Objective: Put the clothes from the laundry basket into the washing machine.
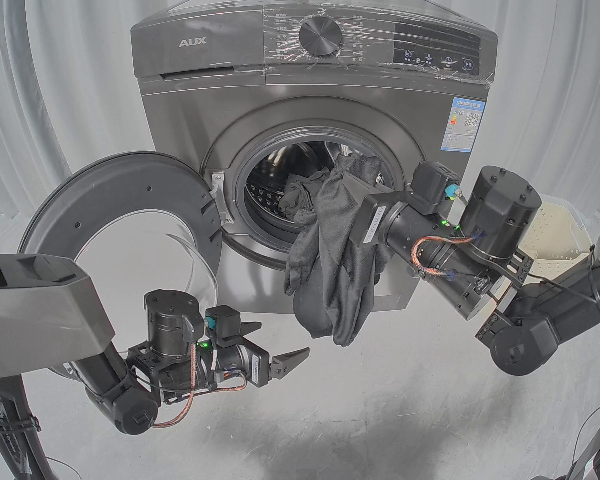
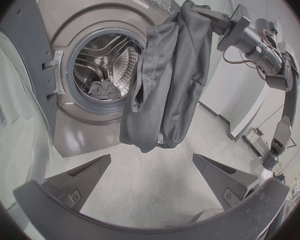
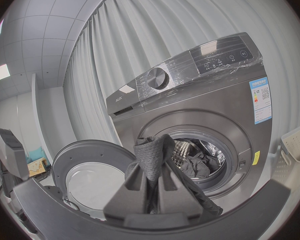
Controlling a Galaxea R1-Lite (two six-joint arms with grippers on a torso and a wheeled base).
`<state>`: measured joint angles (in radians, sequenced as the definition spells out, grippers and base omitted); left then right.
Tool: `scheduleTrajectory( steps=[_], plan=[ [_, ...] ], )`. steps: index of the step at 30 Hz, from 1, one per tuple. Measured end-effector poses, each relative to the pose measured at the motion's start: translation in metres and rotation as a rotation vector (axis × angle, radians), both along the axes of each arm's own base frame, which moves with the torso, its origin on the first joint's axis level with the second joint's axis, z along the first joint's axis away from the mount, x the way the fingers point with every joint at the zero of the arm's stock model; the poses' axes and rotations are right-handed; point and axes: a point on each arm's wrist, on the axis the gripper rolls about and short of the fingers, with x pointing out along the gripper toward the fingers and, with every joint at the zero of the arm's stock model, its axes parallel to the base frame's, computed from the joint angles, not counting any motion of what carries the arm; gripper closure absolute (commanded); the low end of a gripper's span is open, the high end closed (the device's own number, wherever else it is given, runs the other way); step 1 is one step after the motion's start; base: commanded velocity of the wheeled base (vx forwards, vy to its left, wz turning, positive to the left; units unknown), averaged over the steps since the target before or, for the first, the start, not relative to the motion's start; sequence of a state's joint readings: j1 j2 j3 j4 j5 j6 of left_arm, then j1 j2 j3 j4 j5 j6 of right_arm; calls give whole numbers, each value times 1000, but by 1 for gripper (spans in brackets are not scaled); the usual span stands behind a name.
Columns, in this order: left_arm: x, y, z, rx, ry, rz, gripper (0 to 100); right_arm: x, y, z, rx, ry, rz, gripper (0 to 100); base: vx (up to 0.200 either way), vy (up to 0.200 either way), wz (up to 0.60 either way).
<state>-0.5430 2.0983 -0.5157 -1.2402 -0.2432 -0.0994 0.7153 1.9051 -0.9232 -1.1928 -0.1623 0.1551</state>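
Dark garment (image 1: 330, 248): pinched at its top fold by the right gripper (image 3: 152, 180), jaws pressed together on the cloth; hung before the washing machine's (image 1: 313, 101) open mouth, lower folds drooping past the rim.
Left gripper (image 1: 284, 339): jaws spread wide, nothing between them; sat low in front of the washing machine, near its swung-open door (image 1: 113, 195).
Drum: held a second dark piece (image 2: 103, 89) at the bottom.
Laundry basket (image 1: 560, 235): cream, stood beside the washing machine, on the robot's right.
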Motion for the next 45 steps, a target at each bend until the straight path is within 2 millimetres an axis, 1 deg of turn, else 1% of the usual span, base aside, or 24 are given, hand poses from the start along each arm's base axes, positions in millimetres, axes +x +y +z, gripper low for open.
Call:
scheduleTrajectory(
  steps=[6, 14, 20, 28, 34, 35, 40, 45],
  plan=[
    [13, -8, -13, -22, 35, -4, 0, -2, 2, -1, 2, 5, 7, 100, 0, 0, 0],
    [31, -16, -34, -28, 19, 11, 0, -5, 5, -2, 2, 6, 20, 100, 0, 0, 0],
    [39, -19, -47, -37, 8, 14, 0, -6, 7, -3, 2, 8, 22, 100, 0, 0, 0],
    [52, -24, -51, -68, -30, 10, 0, -9, 10, -3, 3, 8, 33, 100, 0, 0, 0],
    [57, -27, -49, -103, -84, 8, 0, -9, 11, -5, 1, 10, 35, 100, 0, 0, 0],
    [58, -27, -50, -107, -89, 7, 100, -9, 12, -5, 2, 10, 35, 100, 0, 0, 0],
    [58, -28, -49, -119, -106, 4, 100, -8, 12, -7, -3, 14, 35, 100, 0, 0, 0],
    [53, -28, -45, -145, -127, 0, 100, -5, 11, -10, -7, 19, 28, 100, 0, 0, 0]
  ],
)
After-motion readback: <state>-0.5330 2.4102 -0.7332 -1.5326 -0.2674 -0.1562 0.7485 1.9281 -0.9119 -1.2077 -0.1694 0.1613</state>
